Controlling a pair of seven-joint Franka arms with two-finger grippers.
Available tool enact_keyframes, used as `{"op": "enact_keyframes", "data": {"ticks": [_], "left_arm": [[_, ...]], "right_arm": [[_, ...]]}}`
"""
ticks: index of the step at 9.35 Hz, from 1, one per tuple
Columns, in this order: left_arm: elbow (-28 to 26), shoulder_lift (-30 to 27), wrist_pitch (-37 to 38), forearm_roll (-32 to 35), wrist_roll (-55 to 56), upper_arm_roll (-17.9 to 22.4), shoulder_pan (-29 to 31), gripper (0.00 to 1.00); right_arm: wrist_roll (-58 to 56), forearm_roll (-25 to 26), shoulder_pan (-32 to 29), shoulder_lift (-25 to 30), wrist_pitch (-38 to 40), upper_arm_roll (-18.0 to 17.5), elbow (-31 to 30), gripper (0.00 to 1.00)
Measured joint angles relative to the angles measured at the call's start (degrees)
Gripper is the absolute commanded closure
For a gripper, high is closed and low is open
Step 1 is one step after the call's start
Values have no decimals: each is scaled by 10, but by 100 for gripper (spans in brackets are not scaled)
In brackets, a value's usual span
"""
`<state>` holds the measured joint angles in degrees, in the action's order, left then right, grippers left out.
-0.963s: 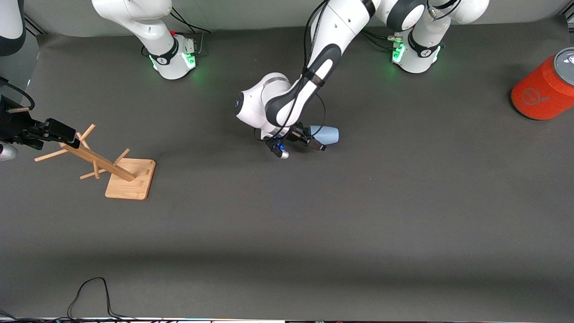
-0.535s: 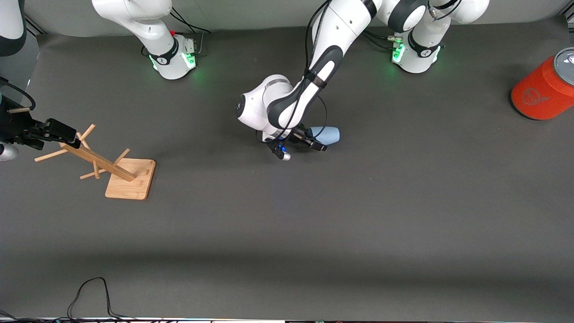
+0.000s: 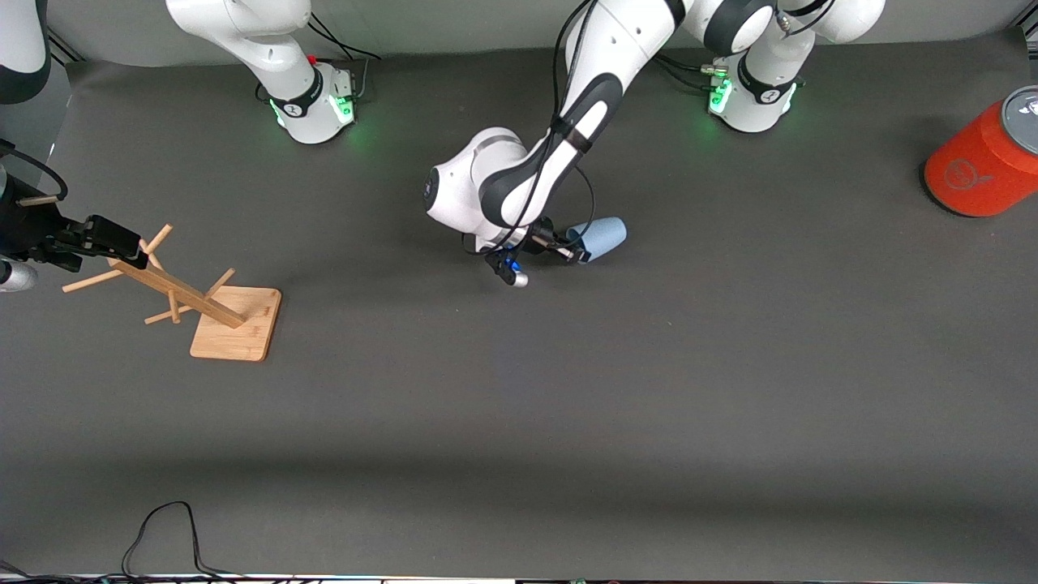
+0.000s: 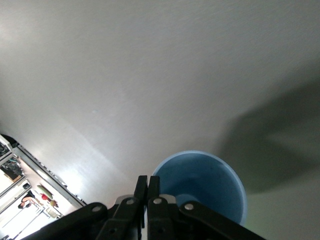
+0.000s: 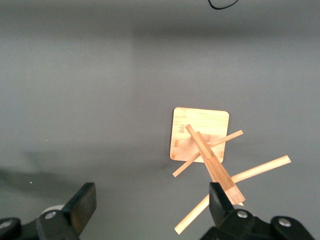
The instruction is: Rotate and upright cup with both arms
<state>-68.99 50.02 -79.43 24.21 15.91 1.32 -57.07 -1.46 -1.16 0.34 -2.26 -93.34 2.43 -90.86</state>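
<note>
Blue cup (image 3: 602, 238) mid-table, rim clenched by left gripper (image 3: 570, 251), tilted off the surface. Right gripper (image 3: 109, 237) waits, jaws released, over wooden rack (image 3: 199, 302).

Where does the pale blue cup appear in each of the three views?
Front view: cup near the middle of the table, its rim pinched by the left end effector.
Left wrist view: cup seen open-mouth, at the shut fingers.
Right wrist view: not in it; only the wooden peg rack.
Shared landmark: the dark table mat.
</note>
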Motion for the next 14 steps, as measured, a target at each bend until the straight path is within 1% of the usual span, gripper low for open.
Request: {"op": "enact_keyframes", "data": {"ticks": [1, 3, 4, 6, 7, 8, 10, 12, 14], "left_arm": [[5, -23, 22, 0, -8, 7, 6, 100], [13, -81, 35, -15, -12, 18, 32, 100], [15, -116, 35, -46, -13, 22, 63, 100], [15, -179, 16, -99, -28, 21, 143, 100], [14, -202, -14, -130, -33, 21, 174, 100], [14, -211, -49, -157, -33, 21, 193, 100], [3, -232, -112, -184, -33, 21, 214, 100], [-49, -259, -198, -197, -21, 18, 214, 100], [-119, -267, -298, -205, 16, 18, 214, 100]], "right_arm": [[0, 0, 0, -1, 0, 0, 0, 0], [0, 0, 0, -3, 0, 0, -1, 0], [0, 0, 0, -3, 0, 0, -1, 0], [0, 0, 0, -3, 0, 0, -1, 0], [0, 0, 0, -3, 0, 0, -1, 0], [0, 0, 0, -3, 0, 0, -2, 0], [0, 0, 0, -4, 0, 0, -2, 0], [0, 0, 0, -7, -1, 0, -2, 0], [0, 0, 0, -8, -1, 0, -2, 0]]}}
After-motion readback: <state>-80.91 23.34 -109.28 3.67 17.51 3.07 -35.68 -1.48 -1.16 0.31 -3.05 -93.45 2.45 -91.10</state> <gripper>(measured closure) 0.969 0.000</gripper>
